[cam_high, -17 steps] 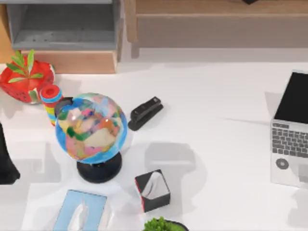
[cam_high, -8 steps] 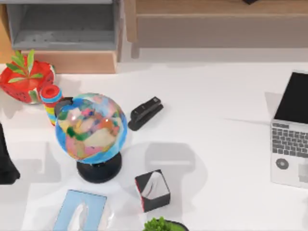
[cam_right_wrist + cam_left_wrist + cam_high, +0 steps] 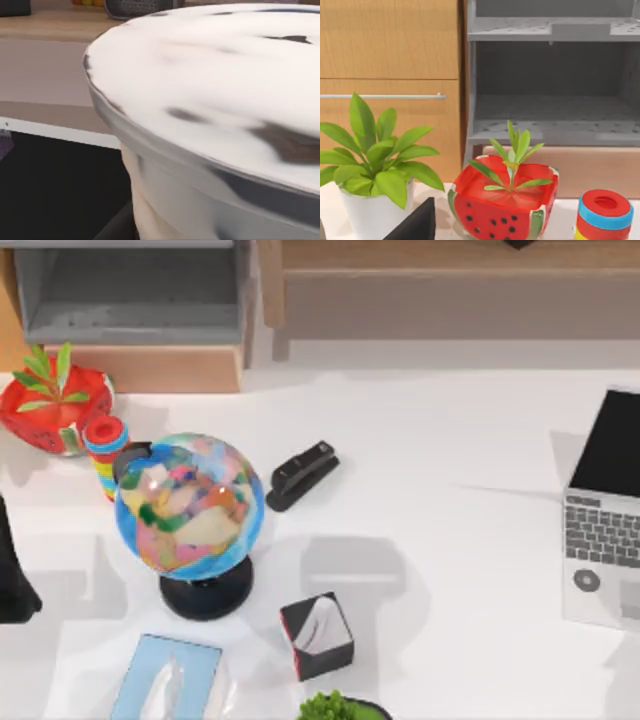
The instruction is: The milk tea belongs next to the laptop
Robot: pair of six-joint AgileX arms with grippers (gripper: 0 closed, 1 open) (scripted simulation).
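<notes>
Milk tea (image 3: 215,100) sits very close under the right wrist camera: white foamy top, clear rim, beige wall below. Behind it lies a black surface, likely the laptop screen, though I cannot confirm this. Where the cup stands on the table cannot be placed from the top view.

Laptop (image 3: 606,508) is at the table's right edge, lid open, black screen on its far side, keyboard and round pad nearer.

Left arm (image 3: 14,570) is parked at the left edge, a dark shape beside the globe. Its gripper is cut off by the frame edge; whether its fingers are wide or narrow, cannot tell. A dark wedge (image 3: 417,224) shows low in the left wrist view.

Right gripper: state cannot be told either; the cup top blocks that wrist view.

Other items:
- Globe (image 3: 189,505), multicoloured, on a black base, left of centre.
- Striped cylinder (image 3: 105,448) with red top, just far-left of the globe.
- Watermelon planter (image 3: 55,405) at the far left, with a green sprout.
- White-potted plant (image 3: 372,172) beside the planter in the left wrist view.
- Black stapler (image 3: 300,474) right of the globe.
- Black tissue cube (image 3: 317,635) near centre, close to the near edge.
- Blue tissue pack (image 3: 167,680) at the near edge, left.
- Grey shelf unit (image 3: 130,295) and wooden cabinet (image 3: 450,290) beyond the far edge.
</notes>
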